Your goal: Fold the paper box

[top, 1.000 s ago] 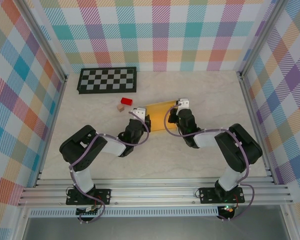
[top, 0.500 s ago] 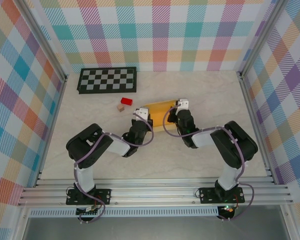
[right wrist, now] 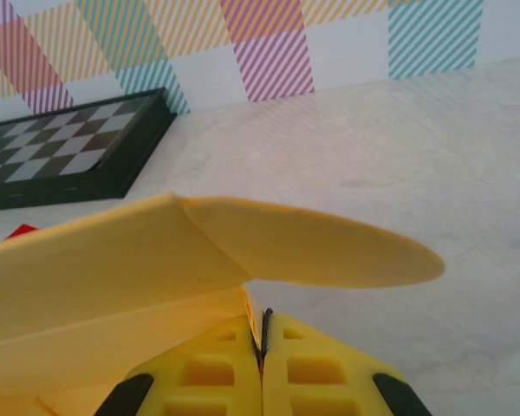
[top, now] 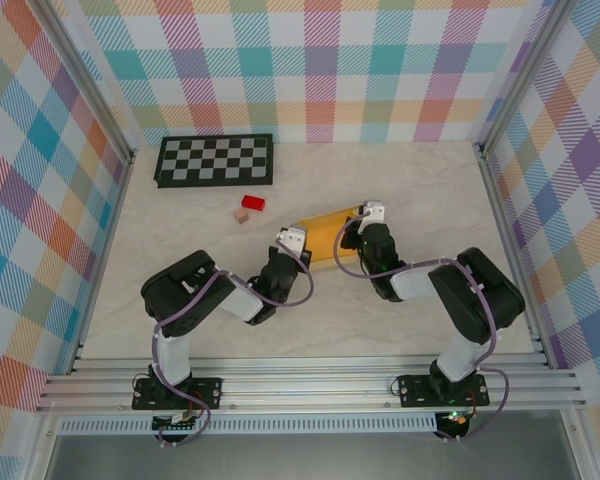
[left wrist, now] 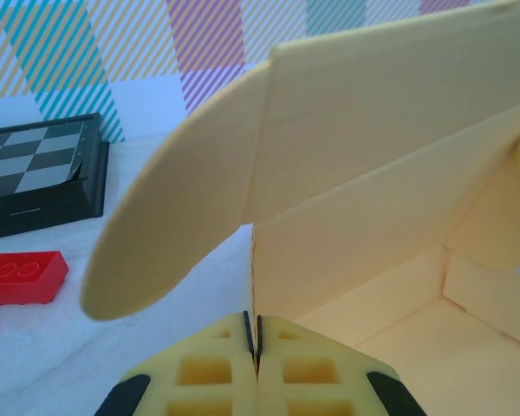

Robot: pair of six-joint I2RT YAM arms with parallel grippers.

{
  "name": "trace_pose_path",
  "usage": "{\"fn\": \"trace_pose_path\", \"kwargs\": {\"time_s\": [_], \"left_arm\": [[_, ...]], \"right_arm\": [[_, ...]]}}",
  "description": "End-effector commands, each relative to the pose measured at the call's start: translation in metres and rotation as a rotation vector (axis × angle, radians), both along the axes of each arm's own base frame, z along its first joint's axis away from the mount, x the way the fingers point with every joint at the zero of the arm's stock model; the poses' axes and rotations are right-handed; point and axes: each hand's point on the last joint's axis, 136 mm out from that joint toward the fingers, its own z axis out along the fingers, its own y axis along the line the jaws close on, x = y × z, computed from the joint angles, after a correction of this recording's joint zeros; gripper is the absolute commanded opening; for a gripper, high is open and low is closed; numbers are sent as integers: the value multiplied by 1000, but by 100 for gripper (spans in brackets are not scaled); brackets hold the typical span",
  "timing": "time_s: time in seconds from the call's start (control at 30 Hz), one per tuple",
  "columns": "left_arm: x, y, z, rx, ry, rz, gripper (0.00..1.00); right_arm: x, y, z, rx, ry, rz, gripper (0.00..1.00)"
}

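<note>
The paper box (top: 327,232) is yellow-orange cardboard, partly formed, in the middle of the table between both arms. My left gripper (top: 293,240) is at its left end and my right gripper (top: 366,216) at its right end. In the left wrist view the box (left wrist: 381,173) has its lid panel raised with a rounded flap (left wrist: 169,230) hanging left. The left gripper (left wrist: 256,342) is shut on the edge of a side wall. In the right wrist view the right gripper (right wrist: 263,342) is shut on the box's (right wrist: 95,260) thin end wall, under a rounded flap (right wrist: 321,247).
A black checkerboard (top: 215,159) lies at the back left. A small red block (top: 253,202) and a tiny tan cube (top: 241,215) sit just left of the box. Metal frame rails run along the table's sides. Bare table lies to the right and front.
Both grippers have shifted slightly to the right and toward the near edge with the box. The box now looks narrower from above, with its lid panel raised more.
</note>
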Motion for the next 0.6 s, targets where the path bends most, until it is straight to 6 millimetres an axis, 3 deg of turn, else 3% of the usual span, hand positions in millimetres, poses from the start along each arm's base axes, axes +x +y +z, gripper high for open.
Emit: {"fn": "trace_pose_path", "kwargs": {"time_s": [0.0, 0.13, 0.3, 0.43, 0.57], "left_arm": [[-45, -44, -45, 145, 90, -242, 0], [-47, -41, -50, 196, 89, -229, 0], [-47, -37, -57, 250, 96, -217, 0], [-47, -35, -64, 284, 102, -217, 0], [-46, -36, -63, 312, 92, -223, 0]], "right_arm": [[-48, 30, -50, 13, 236, 189, 10], [-57, 15, -56, 30, 310, 115, 33], [-68, 2, -50, 10, 341, 84, 42], [-80, -16, -33, -13, 332, 57, 49], [-98, -39, -2, -44, 338, 37, 57]]}}
